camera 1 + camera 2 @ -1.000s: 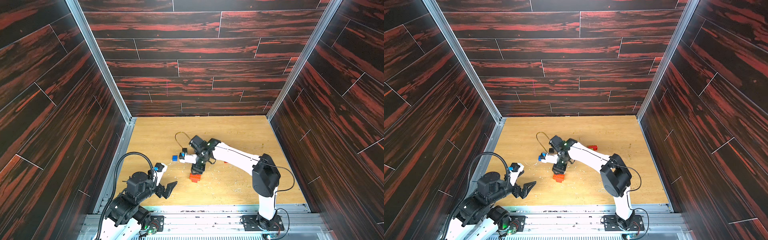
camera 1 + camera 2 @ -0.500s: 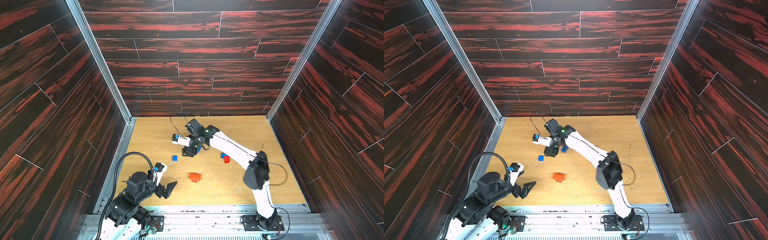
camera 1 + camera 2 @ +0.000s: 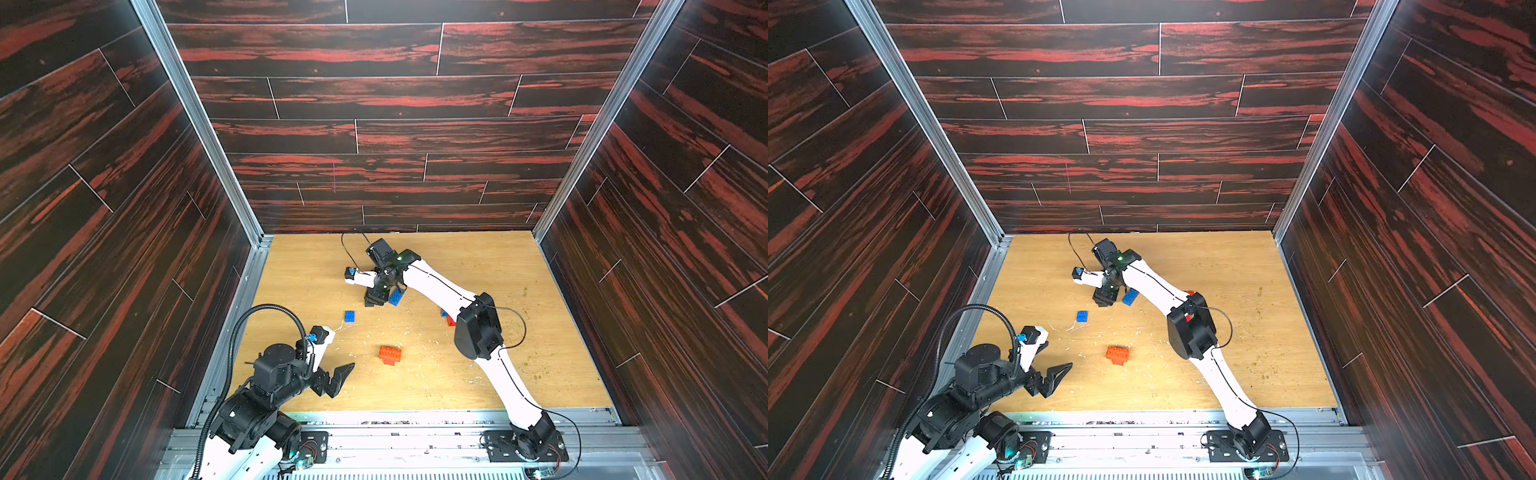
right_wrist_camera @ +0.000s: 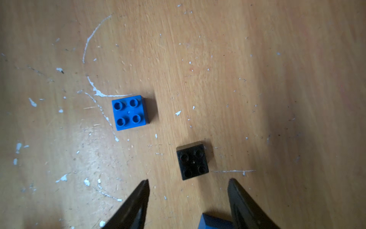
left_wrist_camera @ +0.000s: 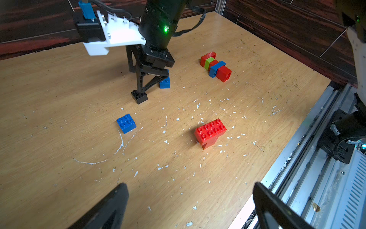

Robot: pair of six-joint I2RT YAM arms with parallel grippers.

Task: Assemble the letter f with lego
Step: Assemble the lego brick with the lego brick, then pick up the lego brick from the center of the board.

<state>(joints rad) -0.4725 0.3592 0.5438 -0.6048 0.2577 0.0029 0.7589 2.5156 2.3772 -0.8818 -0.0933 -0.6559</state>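
My right gripper (image 4: 188,181) is open and empty, pointing down at the table over a black square lego brick (image 4: 193,161) that lies just past its fingertips. A blue oblong brick (image 3: 395,297) lies right beside one finger. A blue square brick (image 4: 129,112) sits apart on the table (image 5: 59,99), nearer the left arm. A red block of joined bricks (image 5: 210,131) lies mid-table. A stack of red, lime green and blue bricks (image 5: 215,67) lies on its side, and in both top views the right arm mostly hides it. My left gripper (image 3: 338,378) hangs wide open and empty near the front left.
Dark wood-pattern walls (image 3: 374,124) close in three sides. A metal rail (image 5: 309,168) runs along the front edge. White flecks and scratch marks cover the table top.
My right gripper has swung away from the red block toward the far side and now hangs over the black brick. The left arm has not moved.
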